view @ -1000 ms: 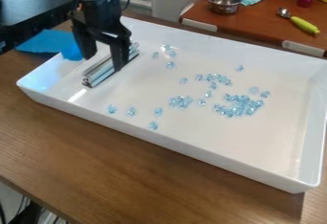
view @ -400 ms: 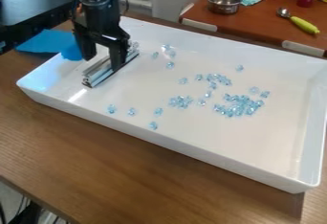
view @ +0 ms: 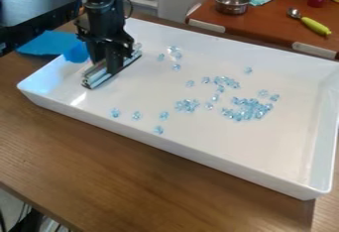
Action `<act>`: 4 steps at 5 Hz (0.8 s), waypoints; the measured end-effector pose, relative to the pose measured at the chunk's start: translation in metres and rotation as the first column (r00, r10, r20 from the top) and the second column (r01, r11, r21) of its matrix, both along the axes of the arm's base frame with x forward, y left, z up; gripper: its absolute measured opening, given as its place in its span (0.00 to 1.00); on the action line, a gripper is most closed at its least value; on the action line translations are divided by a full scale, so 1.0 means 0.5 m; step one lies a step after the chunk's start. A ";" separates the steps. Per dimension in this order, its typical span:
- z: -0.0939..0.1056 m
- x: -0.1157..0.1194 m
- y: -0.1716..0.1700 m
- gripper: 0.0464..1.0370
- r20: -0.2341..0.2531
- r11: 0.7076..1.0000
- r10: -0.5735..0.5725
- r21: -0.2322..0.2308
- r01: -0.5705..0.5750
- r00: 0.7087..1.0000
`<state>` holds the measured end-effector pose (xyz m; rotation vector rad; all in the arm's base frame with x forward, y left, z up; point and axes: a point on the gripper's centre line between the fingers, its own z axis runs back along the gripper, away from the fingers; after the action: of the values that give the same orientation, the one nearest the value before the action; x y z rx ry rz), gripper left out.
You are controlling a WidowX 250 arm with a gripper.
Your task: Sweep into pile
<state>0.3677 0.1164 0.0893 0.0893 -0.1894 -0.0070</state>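
Tool (view: 105, 66), in the left part of your camera view: you have it clamped on the metal bar (view: 98, 79), which runs slantwise within the white tray (view: 198, 155), near its left end, on your wooden bench (view: 159, 186). Blue crystals (view: 247, 109) lie scattered over the tray floor, apart from the bar; you find them densest right of centre. Beyond the tray, note the metal pot (view: 232, 4).

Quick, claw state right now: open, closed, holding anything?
Claw: closed on the silver metal bar, gripping it at the tray's left end in the camera view.
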 end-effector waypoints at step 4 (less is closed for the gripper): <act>0.009 0.089 -0.006 0.32 -0.036 0.992 0.113 -0.060 -0.115 0.993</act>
<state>0.4122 0.1136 0.0936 0.0384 -0.1519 0.1114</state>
